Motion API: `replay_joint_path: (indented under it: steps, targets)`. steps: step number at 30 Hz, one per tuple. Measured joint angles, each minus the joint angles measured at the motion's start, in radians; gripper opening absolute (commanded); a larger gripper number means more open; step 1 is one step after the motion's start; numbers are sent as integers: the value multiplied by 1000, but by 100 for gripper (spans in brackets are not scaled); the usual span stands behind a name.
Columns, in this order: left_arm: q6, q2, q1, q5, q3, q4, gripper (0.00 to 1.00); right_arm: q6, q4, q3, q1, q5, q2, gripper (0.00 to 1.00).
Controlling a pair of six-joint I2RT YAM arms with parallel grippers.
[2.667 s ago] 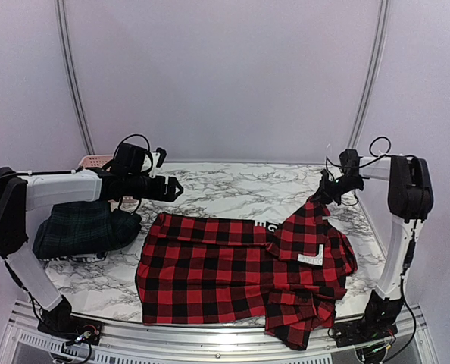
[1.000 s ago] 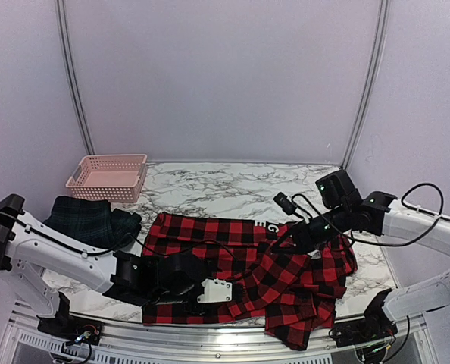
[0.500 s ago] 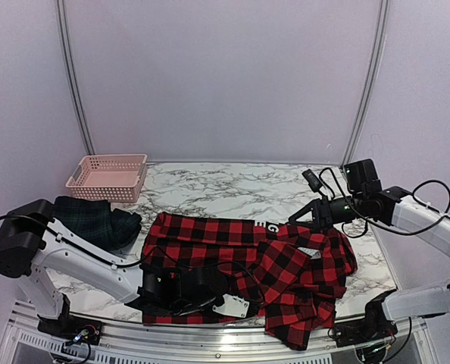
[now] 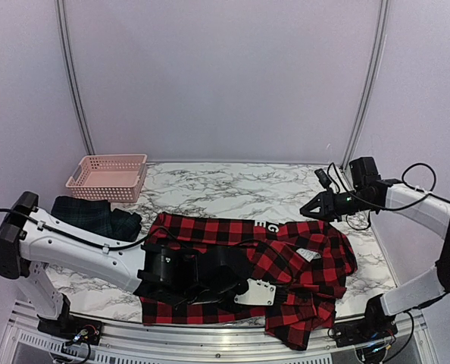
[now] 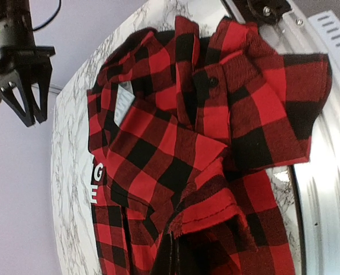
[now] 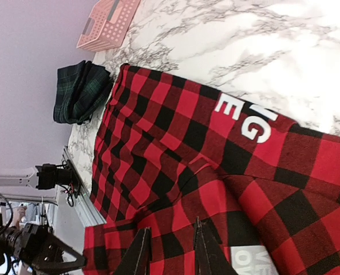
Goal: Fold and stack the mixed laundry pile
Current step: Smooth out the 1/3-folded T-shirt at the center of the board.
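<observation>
The red-and-black checked shirt [image 4: 210,236] with white lettering lies spread across the front of the marble table, its right side rumpled. My left gripper [image 4: 273,290] lies low over the shirt's front part and is shut on a folded hem of the shirt [image 5: 216,215], pinched between the dark fingers [image 5: 178,258]. My right gripper [image 4: 306,210] hovers above the shirt's back right corner, open, with nothing between its fingers [image 6: 207,249]; checked cloth [image 6: 176,132] and bare marble show below it. A dark green plaid garment [image 4: 89,218] sits bunched at the left.
A pink lattice basket [image 4: 107,176] stands at the back left corner. The marble table [image 4: 232,189] shows bare behind the shirt. A metal rail [image 4: 210,334] runs along the near edge, and the shirt's lower right corner hangs over it.
My left gripper slid right along the shirt's front and closed on a fold of it. My right gripper drew back to the right, off the shirt.
</observation>
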Motion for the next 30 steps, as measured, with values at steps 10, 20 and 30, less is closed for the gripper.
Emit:
replay_joint_path:
  steps: [10, 20, 30]
  targets:
    - [-160, -11, -125, 91, 373, -350, 0, -5, 35, 150, -68, -5, 195, 19]
    - [-257, -2, -129, 134, 476, -463, 0, -53, 42, 130, -33, -37, 252, 18]
    - [-571, 61, 140, 145, 524, -476, 0, -56, 28, 64, -9, -35, 252, 21]
